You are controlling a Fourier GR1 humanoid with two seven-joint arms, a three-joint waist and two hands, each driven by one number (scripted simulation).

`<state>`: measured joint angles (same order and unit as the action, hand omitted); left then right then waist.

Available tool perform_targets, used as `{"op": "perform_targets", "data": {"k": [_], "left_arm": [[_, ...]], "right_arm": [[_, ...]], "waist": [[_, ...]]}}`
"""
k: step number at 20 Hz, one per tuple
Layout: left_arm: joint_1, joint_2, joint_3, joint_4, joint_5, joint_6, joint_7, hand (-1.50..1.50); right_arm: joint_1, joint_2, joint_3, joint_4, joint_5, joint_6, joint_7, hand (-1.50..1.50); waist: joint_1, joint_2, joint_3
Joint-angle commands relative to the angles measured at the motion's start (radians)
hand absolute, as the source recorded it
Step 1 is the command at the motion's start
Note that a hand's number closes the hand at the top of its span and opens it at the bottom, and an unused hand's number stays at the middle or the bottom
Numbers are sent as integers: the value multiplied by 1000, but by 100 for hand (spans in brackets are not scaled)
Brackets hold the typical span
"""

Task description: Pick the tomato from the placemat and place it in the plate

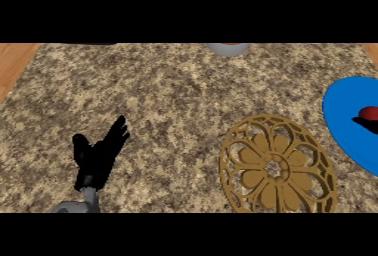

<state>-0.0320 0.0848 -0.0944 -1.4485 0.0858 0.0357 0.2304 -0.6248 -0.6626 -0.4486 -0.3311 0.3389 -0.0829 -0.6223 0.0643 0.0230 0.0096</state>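
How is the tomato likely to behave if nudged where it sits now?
The tomato looks small and round, so it would probably roll easily. It sits on the blue plate, whose surface looks smooth, so little would likely slow it. A dark shape beside it at the frame edge cannot be identified.

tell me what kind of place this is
Probably a kitchen counter: a speckled stone-like counter top with wood at its edges, a blue plate holding a tomato, and a gold placemat.
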Motion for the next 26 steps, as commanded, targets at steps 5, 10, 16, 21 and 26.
{"op": "perform_targets", "data": {"k": [5,10,16,21,26], "left_arm": [[34,12,17,30,4,-11,-19,0],[55,13,17,-13,14,-9,11,0],[25,-5,5,-5,-10,11,2,0],[82,9,5,-62,-1,4,29,0],[50,-7,14,8,-7,5,-22,0]], "right_arm": [[-50,-41,-161,97,-161,139,-122,-150],[-8,-162,-204,160,-205,322,-90,-150],[92,-217,-174,172,-188,576,-170,-150],[199,-253,-148,152,-173,698,-243,-150],[298,-283,-120,107,-150,697,-330,-150]], "waist": [[-15,-1,-3],[-23,-6,-3],[-35,-8,-3],[-37,-13,-2],[-56,-13,-3]]}}
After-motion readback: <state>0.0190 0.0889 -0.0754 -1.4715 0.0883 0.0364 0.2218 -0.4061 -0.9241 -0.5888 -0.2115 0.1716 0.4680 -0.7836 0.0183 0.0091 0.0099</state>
